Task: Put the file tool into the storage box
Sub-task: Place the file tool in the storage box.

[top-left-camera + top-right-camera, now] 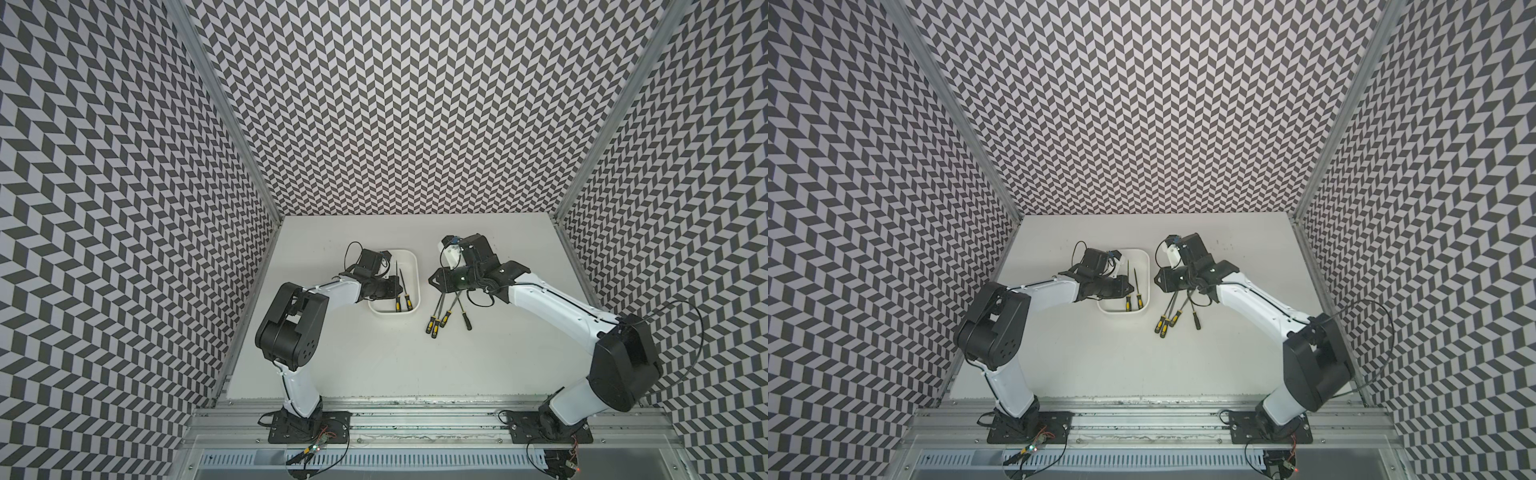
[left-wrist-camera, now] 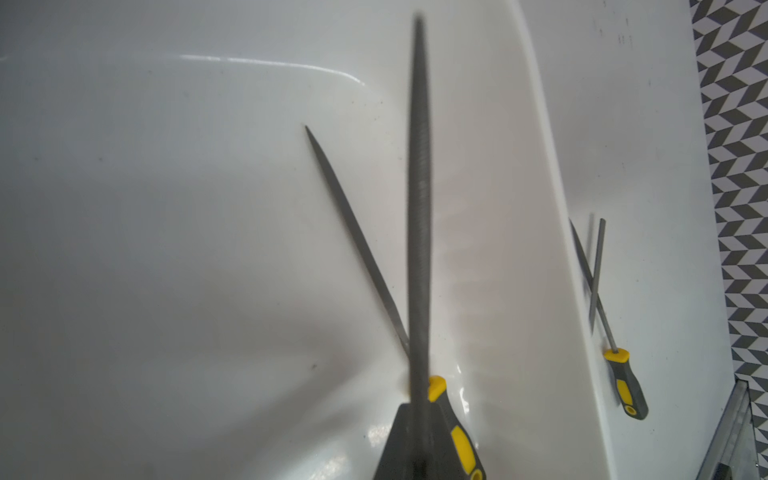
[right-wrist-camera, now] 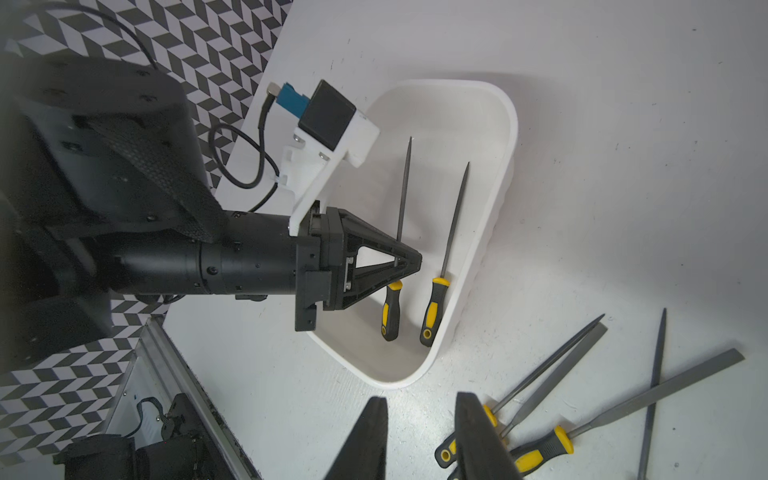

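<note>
The left gripper (image 3: 405, 262) is pinching the shank of a grey steel file with a yellow-and-black handle (image 3: 403, 199) inside the white plastic storage box (image 3: 509, 137), probably to release it. The right gripper (image 3: 420, 401) is hovering beside the box, parted and empty.

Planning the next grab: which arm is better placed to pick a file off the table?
Right. The right gripper, open, hangs by the loose files; the left gripper is shut on a file inside the storage box.
</note>
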### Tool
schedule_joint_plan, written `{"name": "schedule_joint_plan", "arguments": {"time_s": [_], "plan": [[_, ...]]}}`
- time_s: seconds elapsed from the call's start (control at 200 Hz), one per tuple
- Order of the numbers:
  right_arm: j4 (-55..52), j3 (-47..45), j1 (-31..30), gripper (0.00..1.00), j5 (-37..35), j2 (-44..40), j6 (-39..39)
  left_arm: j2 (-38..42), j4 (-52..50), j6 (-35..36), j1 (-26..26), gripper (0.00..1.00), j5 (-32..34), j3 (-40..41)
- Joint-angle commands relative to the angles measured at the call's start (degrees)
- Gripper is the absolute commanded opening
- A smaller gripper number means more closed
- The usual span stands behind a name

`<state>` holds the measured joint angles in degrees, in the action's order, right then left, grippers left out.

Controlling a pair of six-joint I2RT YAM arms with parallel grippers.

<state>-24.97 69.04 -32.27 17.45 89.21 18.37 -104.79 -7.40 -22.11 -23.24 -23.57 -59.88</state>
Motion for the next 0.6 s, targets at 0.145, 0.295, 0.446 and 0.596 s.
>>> {"name": "schedule_joint_plan", "arguments": {"time_s": [0.145, 0.295, 0.446, 0.596], "plan": [[0.92, -0.01, 0.80, 0.32, -1.05, -1.87, -0.37, -1.11, -1.48, -0.13, -0.41, 0.26, 0.83, -3.31], [-1.31, -0.39, 0.96, 0.32, -5.49, 0.44, 1.37, -0.36, -0.45, -1.94, -0.57, 0.28, -0.78, -3.49], [-7.52, -0.92, 1.18, 0.37, -14.08, 5.20, 3.88, 1.55, 0.99, -3.17, -0.56, 0.29, -1.65, -3.47], [-10.88, -3.74, 1.15, 0.50, -15.15, 8.21, 3.24, 3.63, 0.82, -3.03, -0.26, 0.30, -1.30, -4.41]]}}
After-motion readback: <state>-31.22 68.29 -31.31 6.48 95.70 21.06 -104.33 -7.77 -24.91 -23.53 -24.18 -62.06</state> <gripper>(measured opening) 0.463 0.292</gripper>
